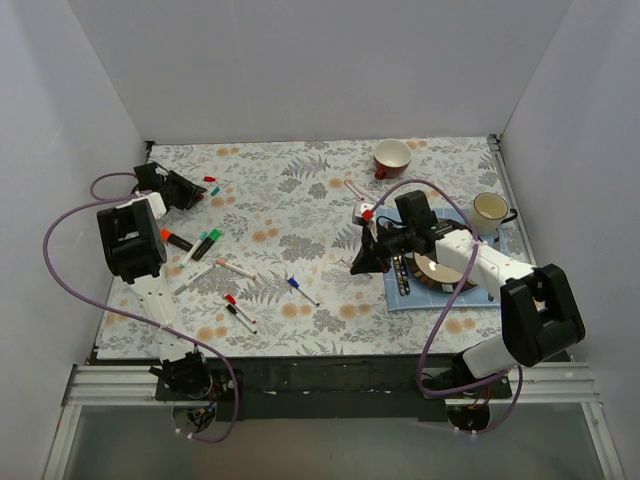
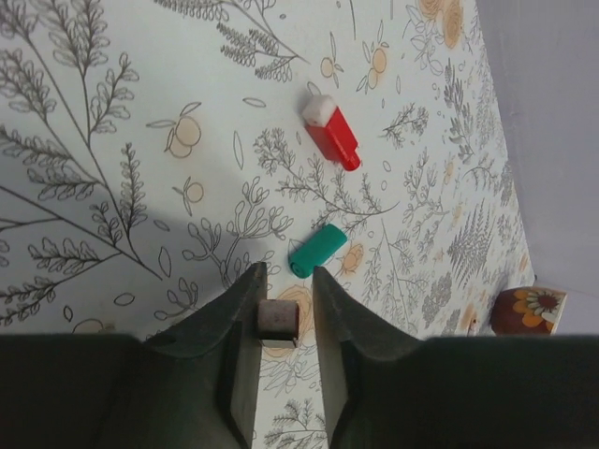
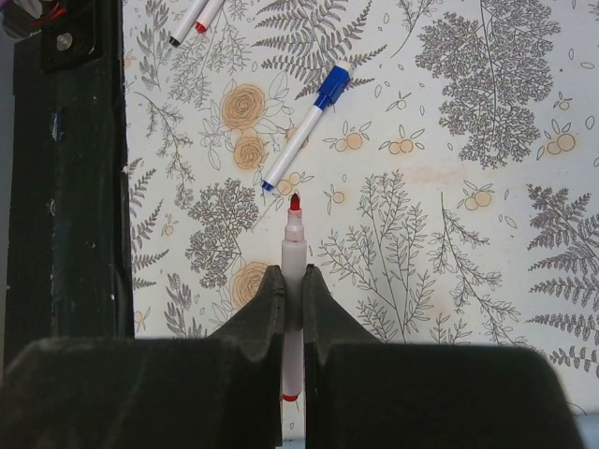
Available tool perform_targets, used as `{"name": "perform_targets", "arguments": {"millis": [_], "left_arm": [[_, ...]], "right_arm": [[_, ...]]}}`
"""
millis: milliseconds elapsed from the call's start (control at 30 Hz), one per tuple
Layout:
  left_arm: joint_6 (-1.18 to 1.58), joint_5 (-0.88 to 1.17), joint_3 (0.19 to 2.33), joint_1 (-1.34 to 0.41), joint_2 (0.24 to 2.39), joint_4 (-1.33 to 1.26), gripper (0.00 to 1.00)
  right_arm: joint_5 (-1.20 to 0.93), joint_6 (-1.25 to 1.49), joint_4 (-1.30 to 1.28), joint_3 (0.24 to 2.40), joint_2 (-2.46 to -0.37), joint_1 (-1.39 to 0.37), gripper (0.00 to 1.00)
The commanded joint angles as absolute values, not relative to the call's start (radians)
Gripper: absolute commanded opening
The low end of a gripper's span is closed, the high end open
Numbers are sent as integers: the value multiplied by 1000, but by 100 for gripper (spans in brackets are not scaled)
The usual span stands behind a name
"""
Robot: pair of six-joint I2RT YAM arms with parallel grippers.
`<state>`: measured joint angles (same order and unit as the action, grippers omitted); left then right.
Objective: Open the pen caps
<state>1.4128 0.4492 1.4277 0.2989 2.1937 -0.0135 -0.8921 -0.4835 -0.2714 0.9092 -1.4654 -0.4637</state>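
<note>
Right wrist view: red pen [image 3: 294,234], tip bared, is clamped in the closed right hand [image 3: 292,273] at lower centre, blue pen [image 3: 304,126] above it is yet to be uncapped, while red cap [image 2: 330,133] and green cap [image 2: 317,251] are seen loose on the bench [image 2: 112,112] mid-frame in the left wrist view, above the narrowly parted left hand [image 2: 285,276], whose grip on a small pale block [image 2: 278,321] cannot be told.

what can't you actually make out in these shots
- left wrist: pale bit in the left gripper, partly hidden by its fingers; what it is, and whether it is clamped, is unclear
- left wrist: cup, lower part hidden by the gripper body
- right wrist: two pens, cut off by the top edge
</note>
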Motion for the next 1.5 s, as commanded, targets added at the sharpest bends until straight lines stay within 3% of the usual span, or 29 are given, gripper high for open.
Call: {"name": "perform_targets", "arguments": {"millis": [0,33,233,533,767,800,933,1000,1067,1100,1233,1367,1467], "left_arm": [[1388,437,1526,296,2203,51,31],[1385,443,1534,296,2204,55,38],[1361,462,1552,295,2177,75,51],[1315,413,1526,295,2065,115,56],[1330,404,1212,261,1694,-44,59],[1309,367,1142,241,1637,-55,65],[1278,380,1007,181,1436,-60,70],[1282,394,950,179,1329,-67,78],[1266,431,870,179,1267,-72,96],[1264,437,844,179,1214,-65,98],[1212,482,724,179,1088,-37,98],[1148,401,672,132,968,26,98],[1143,388,660,124,934,26,98]], "right_arm": [[-907,-508,-285,956,-1477,-457,1],[-905,-508,-284,957,-1482,-457,1],[-894,-509,-285,957,-1500,-453,1],[-851,-506,-284,963,-1502,-445,1],[-507,-410,-196,1012,-1520,-440,1],[-476,-402,-193,1055,-1534,-442,1],[-338,-406,-222,1179,-1656,-442,1],[-269,-443,-259,1254,-1719,-442,1],[-215,-469,-328,1392,-1830,-442,1],[-204,-491,-351,1437,-1871,-443,1],[-150,-515,-443,1672,-2081,-442,1],[-115,-529,-526,1904,-2221,-442,6],[-95,-529,-548,1960,-2287,-443,11]]}}
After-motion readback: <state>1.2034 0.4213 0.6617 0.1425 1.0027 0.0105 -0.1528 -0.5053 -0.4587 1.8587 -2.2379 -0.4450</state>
